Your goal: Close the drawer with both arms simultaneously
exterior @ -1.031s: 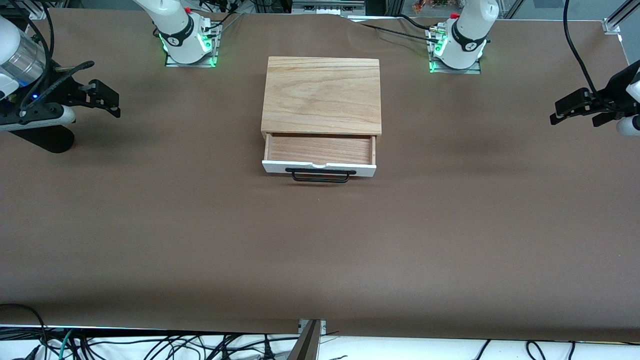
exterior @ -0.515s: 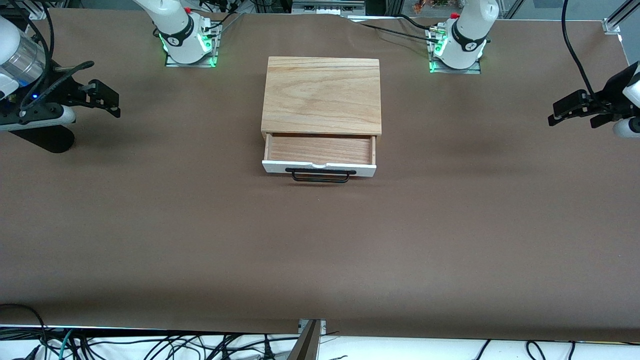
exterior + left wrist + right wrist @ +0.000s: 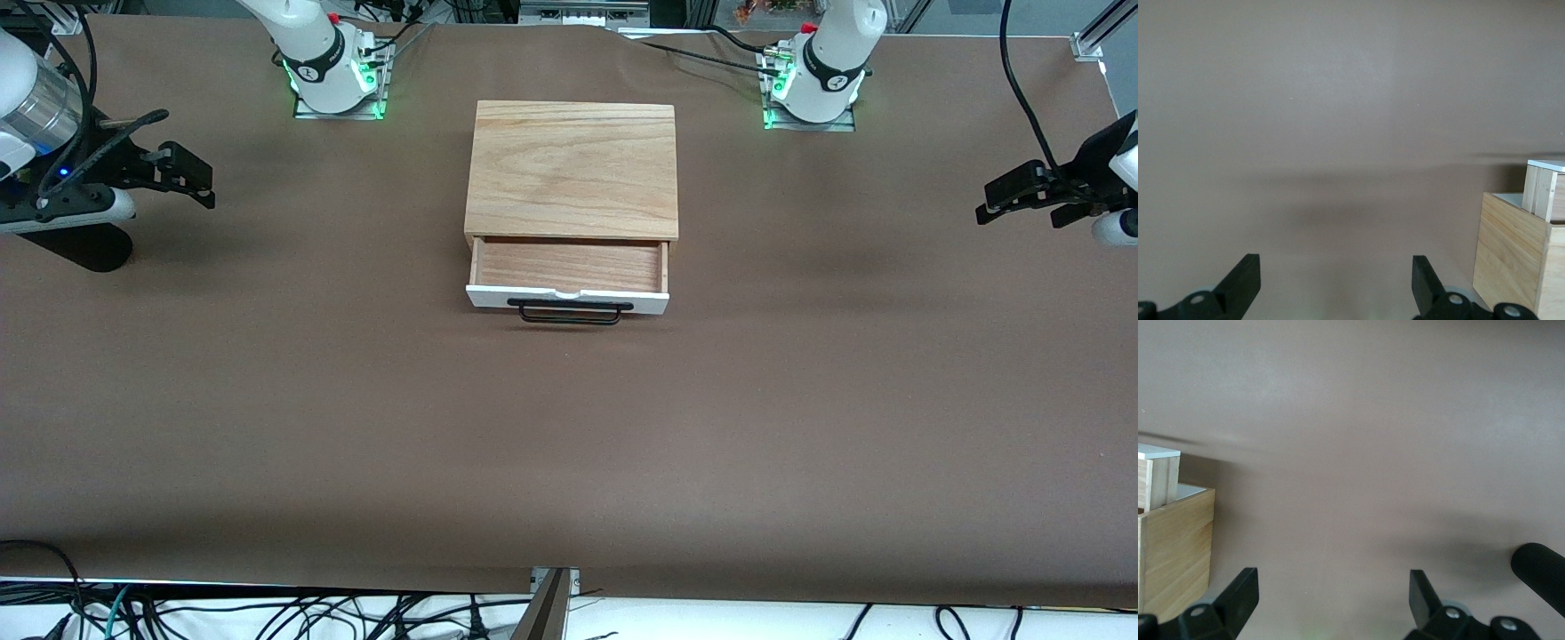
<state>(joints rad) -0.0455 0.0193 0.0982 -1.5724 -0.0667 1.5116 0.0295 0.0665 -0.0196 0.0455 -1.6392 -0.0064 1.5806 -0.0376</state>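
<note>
The drawer [image 3: 569,267] stands pulled out of the light oak casing [image 3: 572,169] in the middle of the table, showing its reddish floor, white front panel and black bar handle [image 3: 569,311]. My right gripper [image 3: 200,182] hovers open and empty over the table at the right arm's end, far from the drawer. My left gripper [image 3: 985,203] hovers open and empty at the left arm's end. The left wrist view shows the open left gripper [image 3: 1336,270], the drawer's side [image 3: 1541,193] and the casing [image 3: 1508,247]. The right wrist view shows the open right gripper [image 3: 1331,583], the drawer [image 3: 1158,480] and the casing [image 3: 1175,547].
The arm bases [image 3: 333,76] [image 3: 813,84] stand farther from the front camera than the casing. A black padded bar [image 3: 1538,577] sits by the right gripper. Brown table cover [image 3: 569,444] stretches round the casing. Cables [image 3: 267,618] hang along the table's near edge.
The left gripper has stayed in place. The right gripper and the drawer have not visibly moved.
</note>
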